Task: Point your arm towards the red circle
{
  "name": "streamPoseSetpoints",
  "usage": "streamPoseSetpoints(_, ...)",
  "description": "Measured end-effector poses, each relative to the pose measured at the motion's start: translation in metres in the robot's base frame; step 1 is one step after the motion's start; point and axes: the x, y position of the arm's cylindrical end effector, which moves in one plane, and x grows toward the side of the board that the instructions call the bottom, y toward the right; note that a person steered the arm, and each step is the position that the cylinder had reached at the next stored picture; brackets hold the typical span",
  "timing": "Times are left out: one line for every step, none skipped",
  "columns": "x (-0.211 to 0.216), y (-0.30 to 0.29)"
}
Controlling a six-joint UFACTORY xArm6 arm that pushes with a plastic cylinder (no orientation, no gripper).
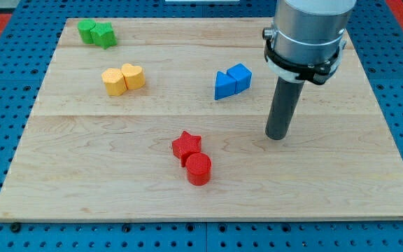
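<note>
While my tip [277, 137] rested on the bare wooden table [327, 189], the red circle [199, 169] lay well apart toward the view's lower left. The tool was a plain rod, nothing gripped. The circle looked like a short, glossy red cylinder, touching the red star [186, 145] just above it. Blue blocks [231, 80] were paired nearest the tip, to its upper left. Yellow blocks [123, 78] and green blocks [96, 33] were paired farther left. No containers stood on the table.
</note>
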Motion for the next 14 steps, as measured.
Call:
streamPoseSetpoints(0.019,0.000)
streamPoseSetpoints(0.024,0.000)
streamPoseSetpoints(0.024,0.003)
streamPoseSetpoints(0.039,0.006)
streamPoseSetpoints(0.067,0.003)
streamPoseSetpoints(0.069,-0.005)
streamPoseSetpoints(0.069,-0.014)
streamPoseSetpoints(0.069,-0.016)
streamPoseSetpoints(0.070,-0.016)
streamPoseSetpoints(0.070,-0.016)
streamPoseSetpoints(0.074,-0.016)
streamPoseSetpoints(0.088,-0.016)
streamPoseSetpoints(0.102,-0.016)
streamPoseSetpoints(0.113,-0.016)
